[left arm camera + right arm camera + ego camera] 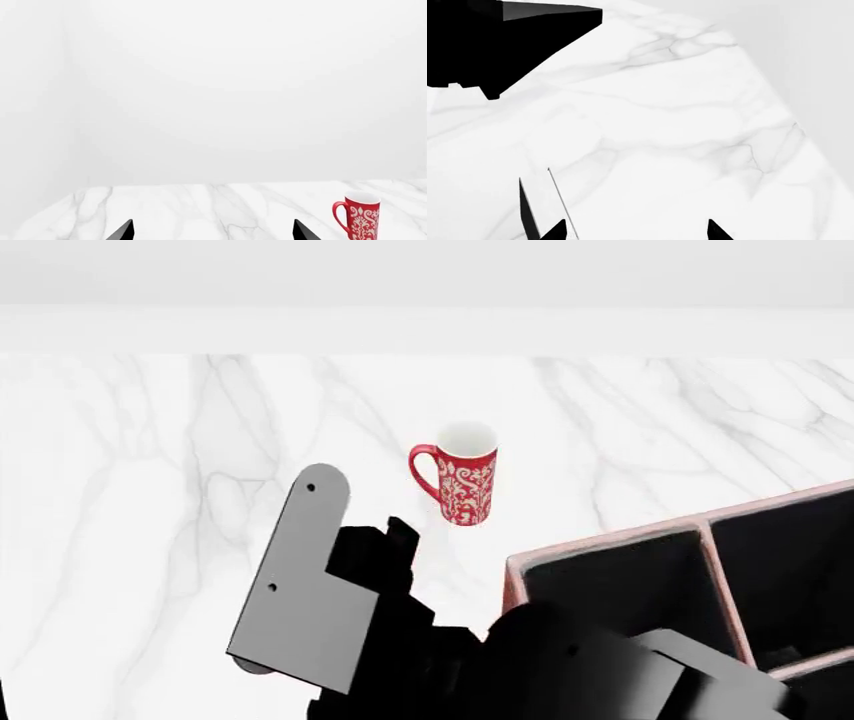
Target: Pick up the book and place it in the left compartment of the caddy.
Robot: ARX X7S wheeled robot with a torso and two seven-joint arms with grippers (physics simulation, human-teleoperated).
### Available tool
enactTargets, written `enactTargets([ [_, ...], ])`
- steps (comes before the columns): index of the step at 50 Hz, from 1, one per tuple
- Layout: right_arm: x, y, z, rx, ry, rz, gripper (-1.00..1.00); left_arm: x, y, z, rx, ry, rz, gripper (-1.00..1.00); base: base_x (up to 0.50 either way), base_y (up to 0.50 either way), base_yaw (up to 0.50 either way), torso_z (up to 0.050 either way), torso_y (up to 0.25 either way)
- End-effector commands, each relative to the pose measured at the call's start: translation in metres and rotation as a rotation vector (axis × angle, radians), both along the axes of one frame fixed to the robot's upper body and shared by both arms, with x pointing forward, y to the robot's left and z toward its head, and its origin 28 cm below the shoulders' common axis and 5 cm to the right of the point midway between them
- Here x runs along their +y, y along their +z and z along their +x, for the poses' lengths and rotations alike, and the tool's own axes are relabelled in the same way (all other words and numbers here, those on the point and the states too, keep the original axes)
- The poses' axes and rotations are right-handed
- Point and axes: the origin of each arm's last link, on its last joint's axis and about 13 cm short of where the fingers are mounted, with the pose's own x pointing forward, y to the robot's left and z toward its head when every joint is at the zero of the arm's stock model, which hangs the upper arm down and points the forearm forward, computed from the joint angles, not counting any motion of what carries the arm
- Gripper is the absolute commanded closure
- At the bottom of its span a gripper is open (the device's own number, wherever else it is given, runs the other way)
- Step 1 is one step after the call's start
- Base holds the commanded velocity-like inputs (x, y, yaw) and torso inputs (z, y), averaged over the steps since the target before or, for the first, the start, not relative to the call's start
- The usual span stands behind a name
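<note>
The caddy (603, 538) is a reddish-brown box at the lower right of the head view, and its black-lined left compartment (614, 585) is partly covered by my right arm (601, 670). The book does not show in the head view. In the right wrist view a thin black strip with a white face (527, 210) stands beside one fingertip; it may be the book's edge, but I cannot tell. My right gripper (634, 232) is open over bare marble. My left gripper (213, 234) is open and empty above the table, and its arm (307, 590) is left of the caddy.
A red patterned mug (463, 475) stands upright on the white marble table (160, 460), beyond my right arm; it also shows in the left wrist view (358, 215). A black part of the other arm (500, 35) crosses the right wrist view. A white wall runs behind the table.
</note>
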Motion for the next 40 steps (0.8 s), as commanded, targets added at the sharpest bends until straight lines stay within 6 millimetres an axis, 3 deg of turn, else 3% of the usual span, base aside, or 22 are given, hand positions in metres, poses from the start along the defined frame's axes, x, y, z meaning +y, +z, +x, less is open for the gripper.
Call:
enactTargets([
  [1,0.005,-0.008,-0.001,0.033,0.032,-0.019,-1.00,0.000,0.000,0.000,-0.001,0.000,0.000,-1.00,0.00,0.00,0.00,0.000,0.000],
  [22,0.011,-0.015,-0.010,0.086,0.108,-0.063,-1.00,0.001,-0.003,0.004,0.009,0.005,-0.002,-1.00,0.00,0.00,0.00,0.000,0.000],
  [40,0.015,-0.031,-0.008,0.108,0.114,-0.088,-1.00,0.015,-0.008,0.018,0.030,0.029,-0.012,-1.00,0.00,0.00,0.00,0.000,0.000],
])
